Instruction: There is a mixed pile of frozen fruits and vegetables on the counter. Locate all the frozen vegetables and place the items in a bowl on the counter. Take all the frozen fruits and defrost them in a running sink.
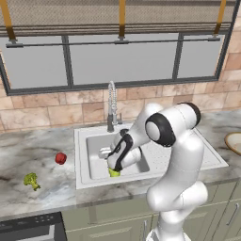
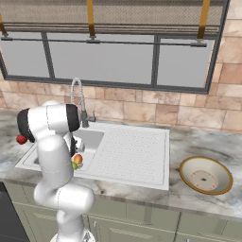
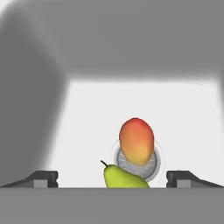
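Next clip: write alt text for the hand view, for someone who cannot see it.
An orange-red fruit lies over the round drain of the white sink, with a yellow-green fruit just in front of it. The gripper has its jaws spread wide on either side, holding nothing.

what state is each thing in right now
gripper: open, well over the fruits, holding nothing
yellow-green fruit: lying in the basin, free well below the fingertips
orange-red fruit: resting over the drain
sink: both fruits inside
faucet: upright, no water visible
broccoli: on the counter
red piece: on the counter
bowl: upright on the counter, empty
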